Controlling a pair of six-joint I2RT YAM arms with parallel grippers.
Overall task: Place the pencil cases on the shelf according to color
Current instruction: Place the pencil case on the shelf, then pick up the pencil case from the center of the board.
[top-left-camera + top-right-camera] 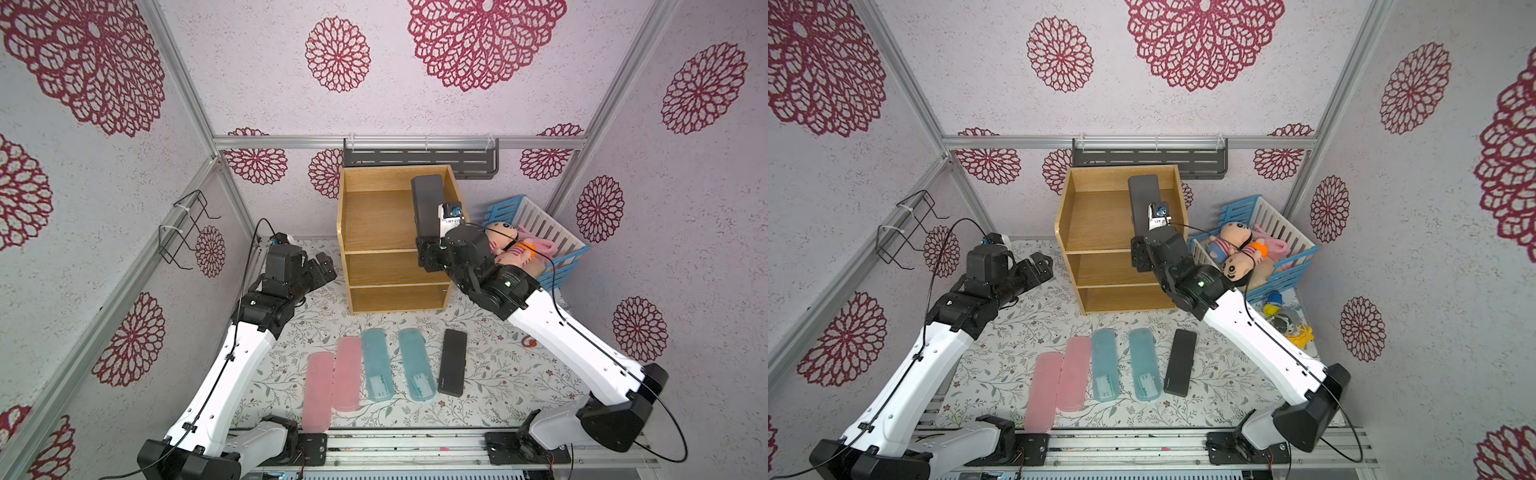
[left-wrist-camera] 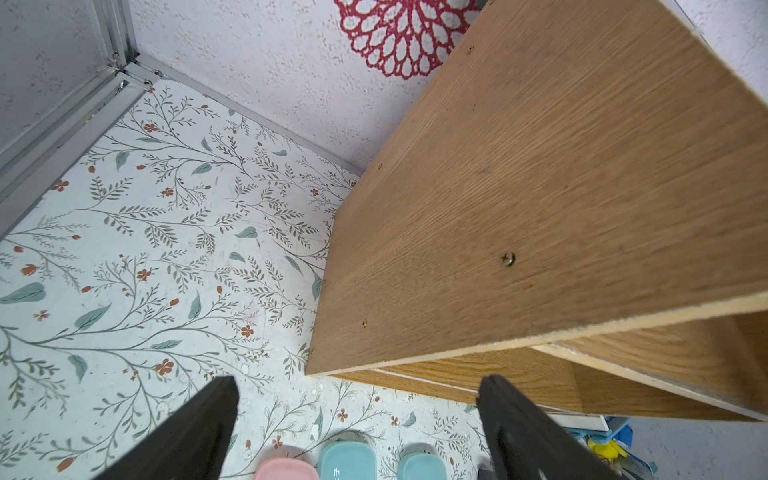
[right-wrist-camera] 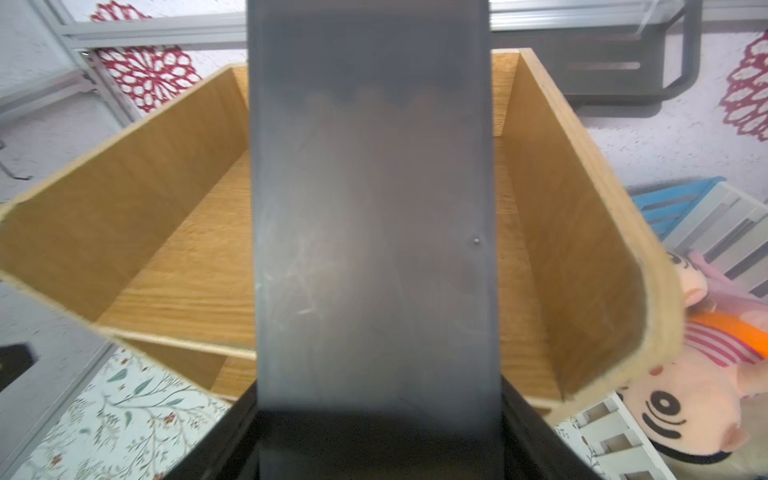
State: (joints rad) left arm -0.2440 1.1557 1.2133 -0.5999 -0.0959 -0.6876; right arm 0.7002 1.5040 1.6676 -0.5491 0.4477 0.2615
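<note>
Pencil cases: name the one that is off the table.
The black case in the right gripper, held up at the shelf; the other five lie on the table.

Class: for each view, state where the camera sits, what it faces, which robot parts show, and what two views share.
Top views: high over the robot, looking down on shelf, left arm, right arm.
Left wrist: on its arm, facing the shelf's side; open left gripper shows.
Right wrist: on its arm, facing the top tier; right gripper holds a black case.
Shared: all show the shelf.
</note>
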